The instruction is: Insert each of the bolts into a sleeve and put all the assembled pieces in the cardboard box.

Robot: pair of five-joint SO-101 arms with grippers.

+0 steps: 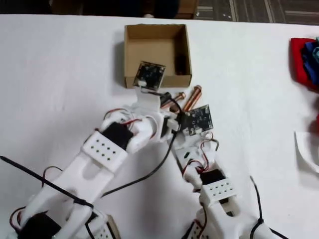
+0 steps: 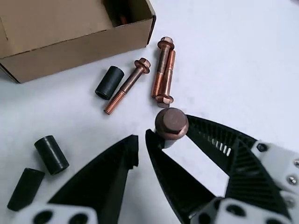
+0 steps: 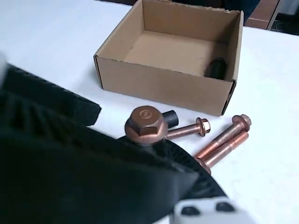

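Hovering just in front of the cardboard box (image 1: 179, 80), the left pincer (image 2: 140, 140) sat a thin slit open, with nothing seen in the slit. Two loose sleeves (image 2: 51, 155) lay on the desk (image 1: 60, 59) farther out from the box. A third sleeve (image 2: 110, 82) lay just before the box wall, side by side with a loose bolt (image 2: 127, 85), likely staged for mating. The bolt pair (image 2: 163, 70) lay touching near the box corner. The held bolt (image 2: 171, 123) stood head-up at the right pincer's tip, probably so its shank could drop into a sleeve. The right pincer (image 3: 124, 130) was closed on the bolt. A dark piece (image 3: 217, 67) sat in a box corner, judged to be one finished assembly.
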